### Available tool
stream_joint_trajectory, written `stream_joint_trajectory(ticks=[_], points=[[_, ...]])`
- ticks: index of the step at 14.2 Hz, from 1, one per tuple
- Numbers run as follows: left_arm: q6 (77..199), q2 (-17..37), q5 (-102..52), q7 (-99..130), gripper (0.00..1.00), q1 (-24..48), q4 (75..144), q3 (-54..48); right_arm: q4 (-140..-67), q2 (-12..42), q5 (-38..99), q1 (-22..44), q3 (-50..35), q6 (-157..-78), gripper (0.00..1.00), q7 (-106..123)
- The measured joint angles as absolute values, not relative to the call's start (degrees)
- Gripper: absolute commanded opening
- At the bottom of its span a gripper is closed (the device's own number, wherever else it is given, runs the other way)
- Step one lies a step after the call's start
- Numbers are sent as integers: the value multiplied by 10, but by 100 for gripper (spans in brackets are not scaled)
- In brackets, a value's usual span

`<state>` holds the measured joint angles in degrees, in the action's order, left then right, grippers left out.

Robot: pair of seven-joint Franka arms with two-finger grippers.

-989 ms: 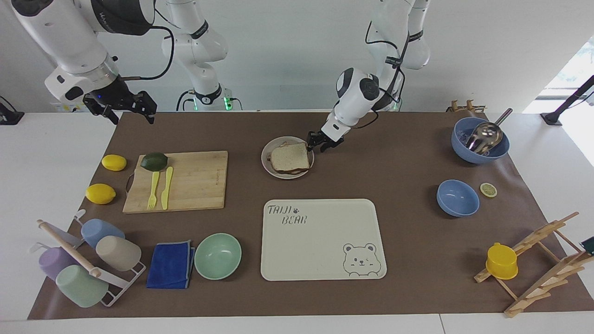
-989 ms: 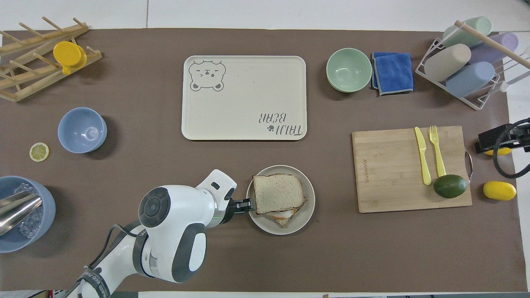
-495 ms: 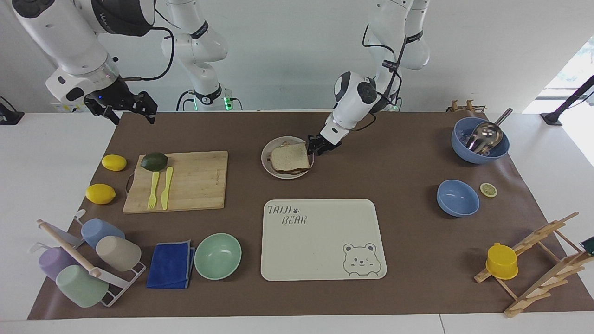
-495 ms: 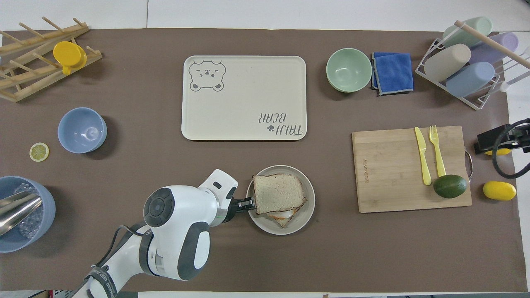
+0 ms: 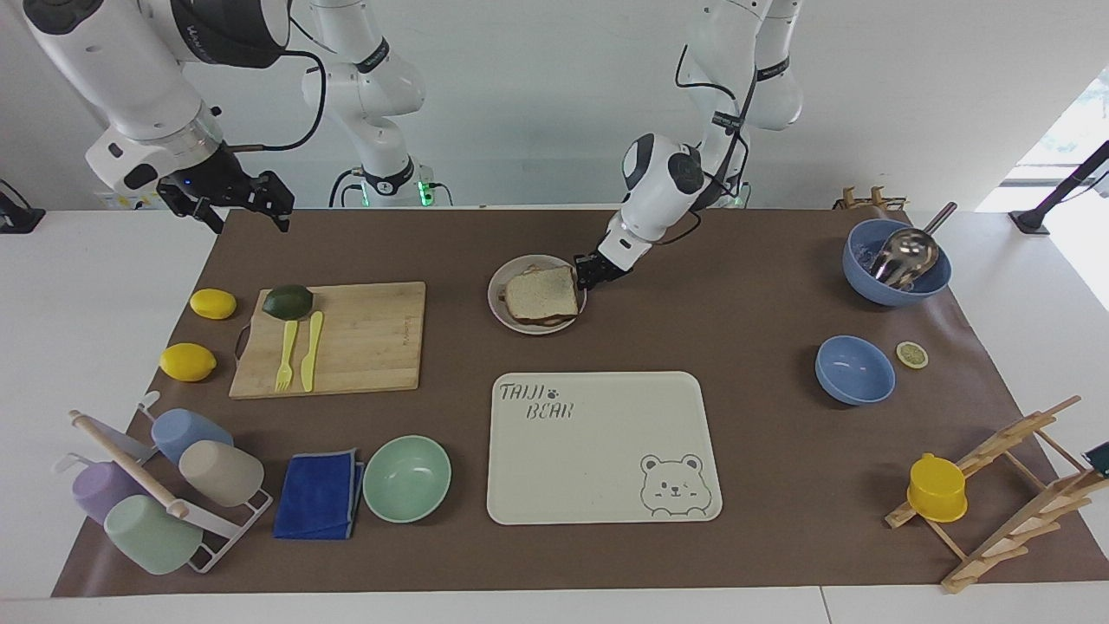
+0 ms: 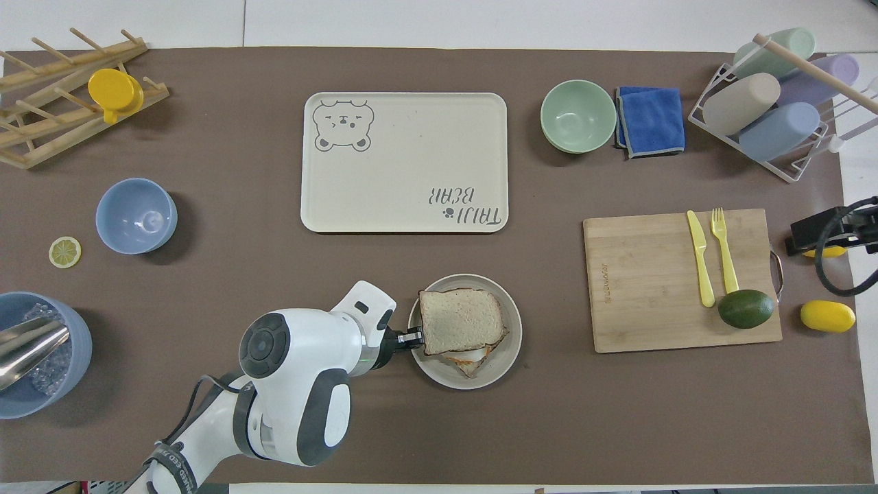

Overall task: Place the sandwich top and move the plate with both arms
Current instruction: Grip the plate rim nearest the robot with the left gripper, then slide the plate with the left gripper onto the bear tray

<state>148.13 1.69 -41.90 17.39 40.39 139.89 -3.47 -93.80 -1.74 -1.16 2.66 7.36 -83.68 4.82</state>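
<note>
Where one plate (image 5: pixel 496 303) carries one sandwich top (image 5: pixel 541 294) stacked on a lower slice, the left tool (image 5: pixel 587 274) reaches down slantwise, pinched on the plate's rim, at the bread's two o'clock in the facing view. The right tool (image 5: pixel 232 201) hangs wide over the worktop (image 5: pixel 762 485) edge, waiting.

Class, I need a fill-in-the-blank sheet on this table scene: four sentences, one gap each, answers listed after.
1. The sandwich top lies on the round ____.
2. The left hand is at the rim of the plate, while the right hand waits in the air, its fingers ____.
3. The yellow knife and fork rest on the wooden cutting ____.
4. The blue cloth lies beside the green ____.

Answers: plate; open; board; bowl
</note>
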Motion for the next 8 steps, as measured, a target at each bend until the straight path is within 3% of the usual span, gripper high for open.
stream_joint_trajectory(ticks=[6, 8], points=[[1481, 19, -421, 172, 0, 400, 1397, -30, -938, -17, -12, 27, 74, -837, 100, 48], [1417, 15, -421, 151, 0, 354, 1371, -28, -938, -17, -12, 27, 74, -837, 100, 48]])
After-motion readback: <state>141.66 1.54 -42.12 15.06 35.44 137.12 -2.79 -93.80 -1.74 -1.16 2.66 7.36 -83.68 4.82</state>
